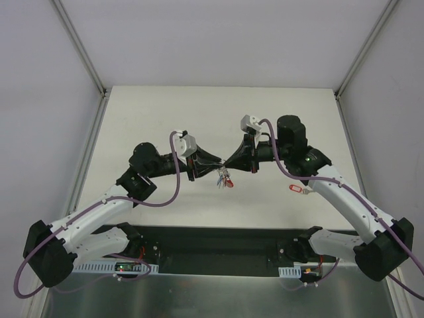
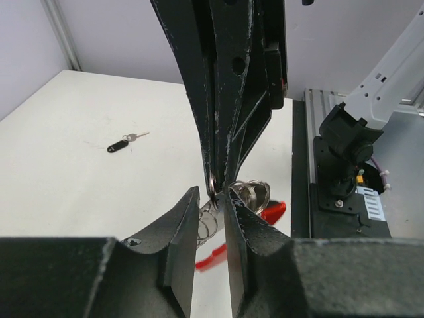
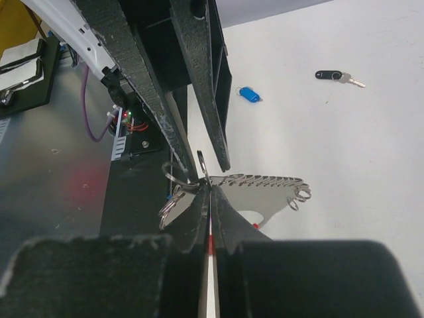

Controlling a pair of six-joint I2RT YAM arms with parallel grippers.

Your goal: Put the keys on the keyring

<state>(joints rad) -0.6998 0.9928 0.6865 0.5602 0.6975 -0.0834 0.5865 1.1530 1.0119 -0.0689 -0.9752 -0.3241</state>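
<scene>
Both grippers meet above the middle of the table. My right gripper [image 1: 229,164] [image 3: 211,193] is shut on the keyring [image 1: 224,178] [image 3: 265,191], pinching its silver metal part, and several small rings hang beside the fingers. The keyring's red band [image 2: 273,211] dangles below. My left gripper [image 1: 219,166] [image 2: 212,199] stands open by a narrow gap, with a silver ring [image 3: 201,165] loose between its fingers. A blue-headed key [image 3: 249,95] and a black-headed key [image 3: 334,76] [image 2: 119,146] lie on the table. A red-tagged key [image 1: 296,189] lies by the right arm.
The white table [image 1: 165,119] has raised rails along its left and right sides. A black base strip [image 1: 218,242] with both arm mounts runs along the near edge. The right arm's base [image 2: 344,152] stands close on the right of the left wrist view.
</scene>
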